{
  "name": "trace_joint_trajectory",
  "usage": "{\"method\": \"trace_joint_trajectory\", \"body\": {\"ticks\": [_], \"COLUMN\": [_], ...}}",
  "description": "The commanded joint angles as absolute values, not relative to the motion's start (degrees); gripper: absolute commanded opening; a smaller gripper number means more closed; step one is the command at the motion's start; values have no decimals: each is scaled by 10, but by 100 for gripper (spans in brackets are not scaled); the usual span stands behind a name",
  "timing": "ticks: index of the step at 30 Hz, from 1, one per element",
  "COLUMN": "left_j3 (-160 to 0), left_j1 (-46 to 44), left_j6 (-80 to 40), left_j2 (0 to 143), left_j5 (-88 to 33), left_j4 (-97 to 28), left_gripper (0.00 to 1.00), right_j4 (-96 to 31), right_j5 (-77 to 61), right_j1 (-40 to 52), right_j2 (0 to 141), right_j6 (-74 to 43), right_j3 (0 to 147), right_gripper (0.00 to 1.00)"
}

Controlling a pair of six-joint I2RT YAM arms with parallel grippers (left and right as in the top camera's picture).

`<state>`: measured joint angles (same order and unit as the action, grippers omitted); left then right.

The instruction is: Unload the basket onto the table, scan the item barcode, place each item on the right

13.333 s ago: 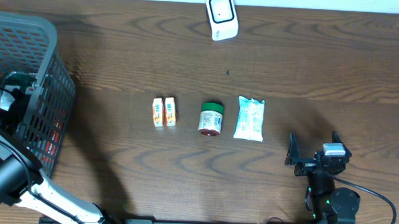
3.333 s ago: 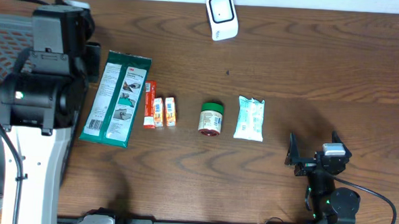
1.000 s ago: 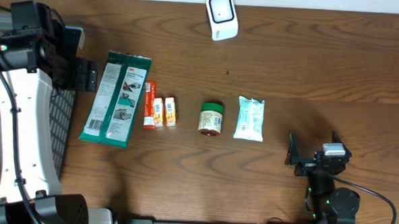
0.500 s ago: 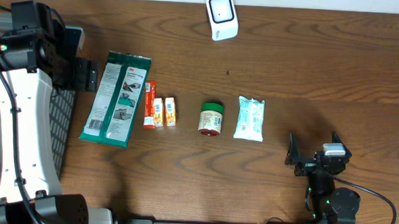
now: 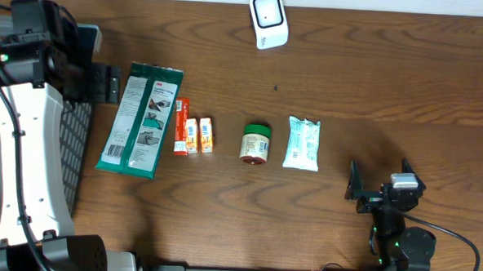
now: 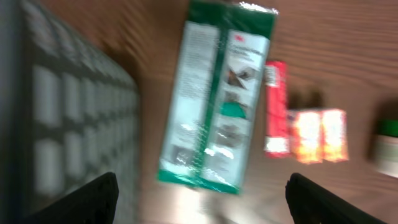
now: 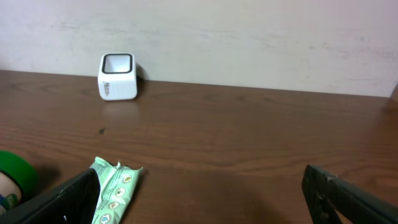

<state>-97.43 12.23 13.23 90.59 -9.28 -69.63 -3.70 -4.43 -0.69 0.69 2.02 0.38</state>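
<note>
The left gripper (image 6: 200,203) is hanging wide open and empty, just left of the green pack (image 5: 140,119), which is lying flat on the table beside the basket (image 5: 71,157). The right gripper (image 7: 202,196) is sitting fully open, holding nothing, well apart from the pack.

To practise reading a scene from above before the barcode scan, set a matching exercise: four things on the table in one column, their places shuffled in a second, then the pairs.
Things:
1. white scanner
2. large green packet
3. green-lidded jar
4. pale pouch

Places:
A. right end of the row
B. alone near the far edge of the table
C. left end of the row, nearest the basket
D. between the orange boxes and the pale pouch

Pairs: 1-B, 2-C, 3-D, 4-A
</note>
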Motion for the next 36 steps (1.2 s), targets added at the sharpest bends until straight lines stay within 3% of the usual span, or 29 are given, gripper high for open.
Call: {"method": "trace_joint_trajectory", "body": {"ticks": [1,36], "left_j3": [-970,-934], "left_j1": [124,92], "left_j6": [46,25], "left_j2": [895,895], "left_j5": [-182,-225], "left_j4": [-715,-741], "left_gripper": [86,87], "right_j4": [-39,-39], "right_j5": [-44,-44], "right_j1": [-6,-6], "right_j2": [4,4], "right_j6": [13,13], "right_j3": [3,3], "right_gripper": [99,99]}}
